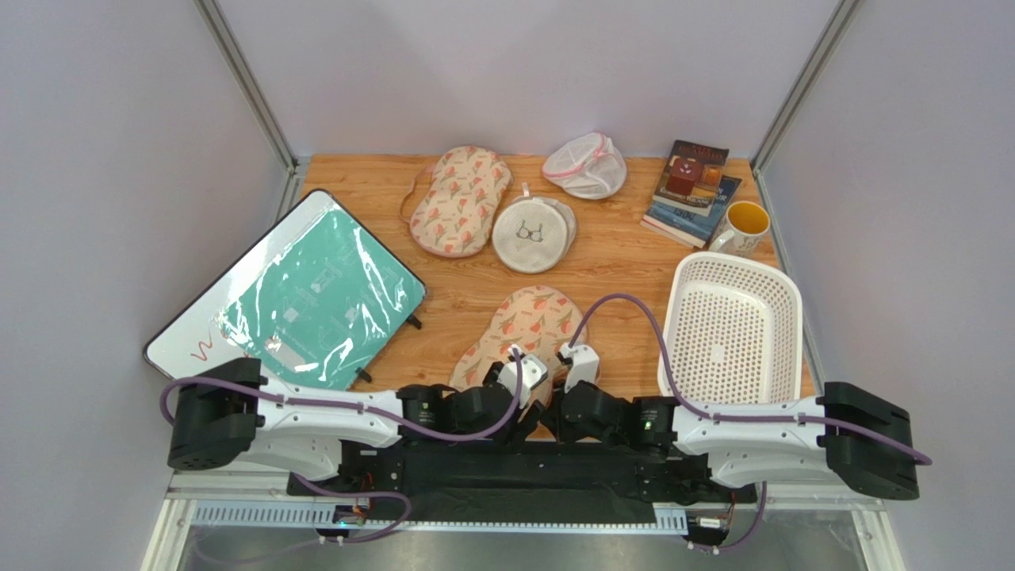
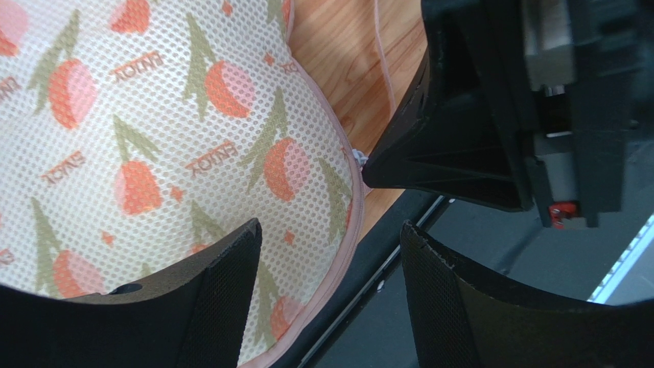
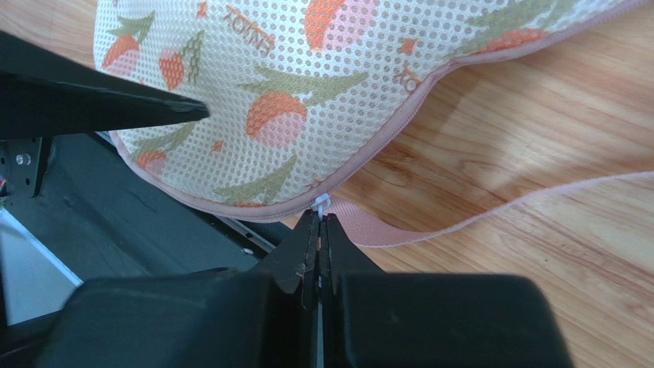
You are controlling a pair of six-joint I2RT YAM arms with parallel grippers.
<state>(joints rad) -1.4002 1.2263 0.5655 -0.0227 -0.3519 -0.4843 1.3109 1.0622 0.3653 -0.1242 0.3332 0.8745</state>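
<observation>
- Fingers of the right gripper (image 3: pixel 319 218) are pressed together and, as it seems, pinch the tiny white zipper pull (image 3: pixel 321 202). The left gripper (image 2: pixel 330 230) stands wide open, holding nothing, across the rim of the mesh bag (image 2: pixel 153 153).
- Judging from this, the pull is taken, but the bag is not yet clamped and its zip looks closed.
- All three views show the bag at the near edge of the table (image 1: pixel 620 256). Both wrist views show the pink strap (image 3: pixel 368 230) and the pull.
</observation>
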